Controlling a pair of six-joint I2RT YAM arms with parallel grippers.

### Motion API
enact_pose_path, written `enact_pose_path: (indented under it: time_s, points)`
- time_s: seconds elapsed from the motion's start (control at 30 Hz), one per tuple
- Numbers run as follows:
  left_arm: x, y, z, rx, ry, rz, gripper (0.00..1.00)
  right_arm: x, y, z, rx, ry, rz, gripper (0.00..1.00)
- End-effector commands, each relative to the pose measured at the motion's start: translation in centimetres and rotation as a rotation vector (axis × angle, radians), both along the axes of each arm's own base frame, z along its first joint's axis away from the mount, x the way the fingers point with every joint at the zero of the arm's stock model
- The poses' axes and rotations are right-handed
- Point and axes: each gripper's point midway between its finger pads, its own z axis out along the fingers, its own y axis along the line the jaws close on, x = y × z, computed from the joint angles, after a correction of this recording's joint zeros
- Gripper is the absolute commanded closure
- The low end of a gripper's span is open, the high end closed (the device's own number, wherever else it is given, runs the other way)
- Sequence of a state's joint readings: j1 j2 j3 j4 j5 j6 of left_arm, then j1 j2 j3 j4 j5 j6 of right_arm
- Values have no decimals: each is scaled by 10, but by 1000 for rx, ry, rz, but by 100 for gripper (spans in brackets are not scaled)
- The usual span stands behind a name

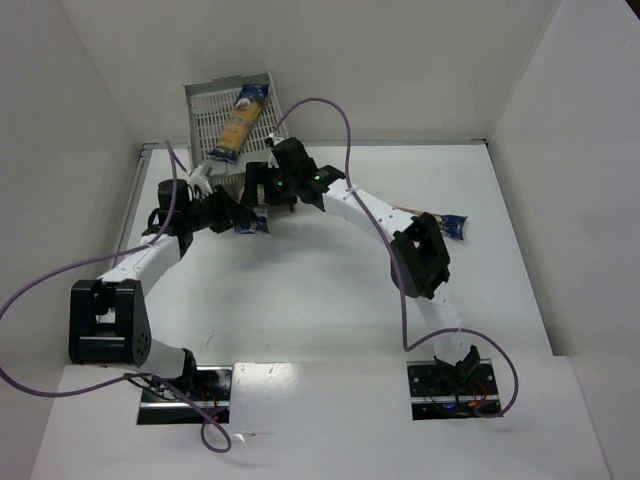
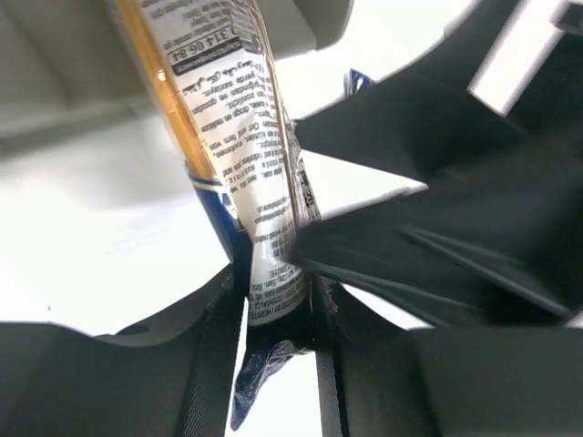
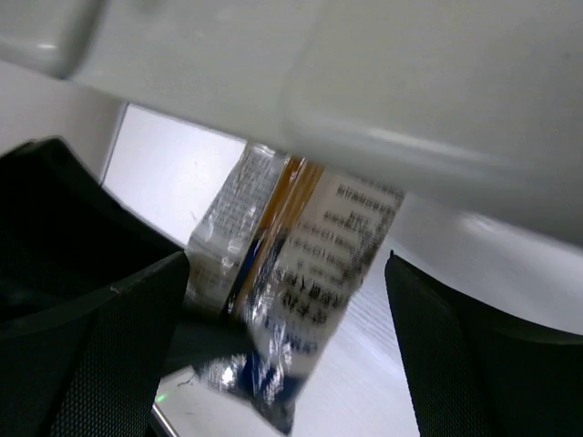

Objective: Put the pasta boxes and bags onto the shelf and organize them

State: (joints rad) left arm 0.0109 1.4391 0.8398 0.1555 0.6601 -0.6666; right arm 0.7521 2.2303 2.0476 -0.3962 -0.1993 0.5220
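Note:
The light grey shelf (image 1: 205,105) stands at the back left. One pasta bag (image 1: 241,121) lies on its top tray. My left gripper (image 1: 238,218) sits just in front of the shelf, shut on the blue end of a second pasta bag (image 2: 244,155), which runs up toward the shelf (image 2: 55,82). My right gripper (image 1: 258,188) is open right beside it, its fingers on either side of the same bag (image 3: 305,273) without touching it, under the shelf's edge (image 3: 383,100). A third bag (image 1: 451,226) lies on the table at the right, partly hidden by the right arm.
White walls enclose the table on three sides. The right arm's elbow (image 1: 420,260) hangs over the table's right half. The right gripper's black body (image 2: 446,209) fills the right of the left wrist view. Purple cables loop around both arms.

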Motion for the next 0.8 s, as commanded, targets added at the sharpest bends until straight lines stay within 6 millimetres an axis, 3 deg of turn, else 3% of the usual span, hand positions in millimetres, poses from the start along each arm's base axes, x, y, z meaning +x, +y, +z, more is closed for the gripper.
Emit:
enact_pose_path:
  time_s: [0.0, 0.2, 0.27, 0.3, 0.37, 0.43, 0.47, 0.5, 0.6, 0.67, 0.77]
  points:
    - [39, 6, 71, 5, -280, 17, 81, -10, -10, 109, 128, -260, 82, 7]
    - [55, 10, 73, 37, -317, 27, 79, -24, -25, 137, 91, -381, 154, 7]
    - [64, 13, 82, 54, -351, 47, 77, -29, -28, 139, 74, -403, 179, 7]
    - [66, 13, 76, 54, -337, 47, 76, -30, -31, 130, 44, -415, 197, 8]
    - [78, 18, 80, 73, -366, 77, 75, -34, -38, 127, 16, -426, 204, 16]
    - [87, 22, 72, 89, -355, 97, 73, -36, -45, 111, -31, -430, 219, 24]
    - [90, 24, 67, 94, -344, 110, 71, -37, -49, 112, -39, -446, 216, 36]
    - [91, 24, 63, 104, -342, 106, 69, -39, -51, 94, -67, -425, 228, 42]
    - [93, 24, 62, 104, -334, 105, 26, -45, -53, 85, -74, -449, 274, 69]
    - [87, 27, 56, 107, -301, 129, 14, -52, -48, 81, -60, -471, 337, 75]
    - [79, 29, 65, 111, -311, 139, 8, -56, -40, 66, -60, -474, 384, 85]
